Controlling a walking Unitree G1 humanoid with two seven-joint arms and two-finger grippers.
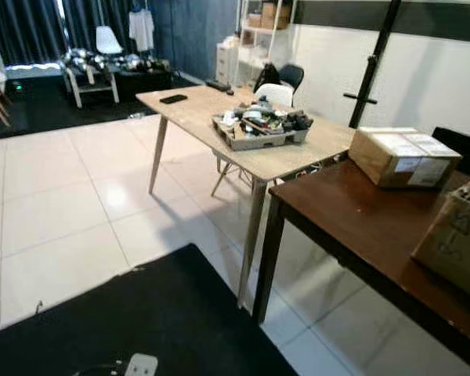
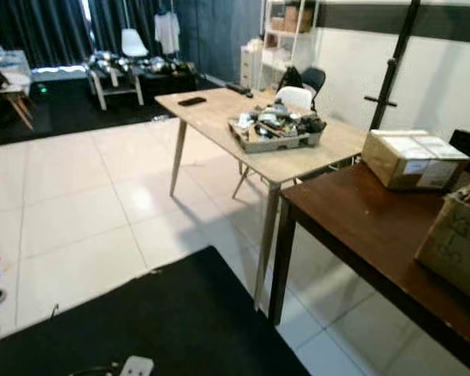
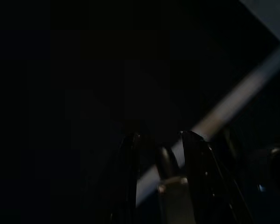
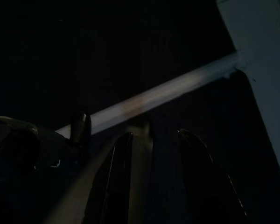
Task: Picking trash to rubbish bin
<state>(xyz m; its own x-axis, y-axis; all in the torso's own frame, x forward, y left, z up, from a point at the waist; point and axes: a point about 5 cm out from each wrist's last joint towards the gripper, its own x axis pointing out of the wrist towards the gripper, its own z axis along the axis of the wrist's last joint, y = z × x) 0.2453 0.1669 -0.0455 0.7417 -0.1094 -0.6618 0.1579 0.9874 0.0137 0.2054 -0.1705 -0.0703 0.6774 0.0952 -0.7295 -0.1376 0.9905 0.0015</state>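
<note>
No rubbish bin can be made out. A grey tray [image 1: 258,129] heaped with small mixed items sits on the light wooden table [image 1: 196,110] ahead. A small white object [image 1: 141,364] lies on the black mat [image 1: 164,321] near my feet. Both arms hang idle in the dark. In the left wrist view my left gripper [image 3: 161,137] is open, its black fingers apart with nothing between them. My right gripper [image 4: 156,134] is open as well, also holding nothing.
A dark brown table [image 1: 352,211] on my right carries a taped cardboard box [image 1: 399,157] and a second box [image 1: 458,235]. A black phone [image 1: 173,99] lies on the light table; chairs [image 1: 276,94] stand behind it. White tiled floor [image 1: 63,204] stretches left.
</note>
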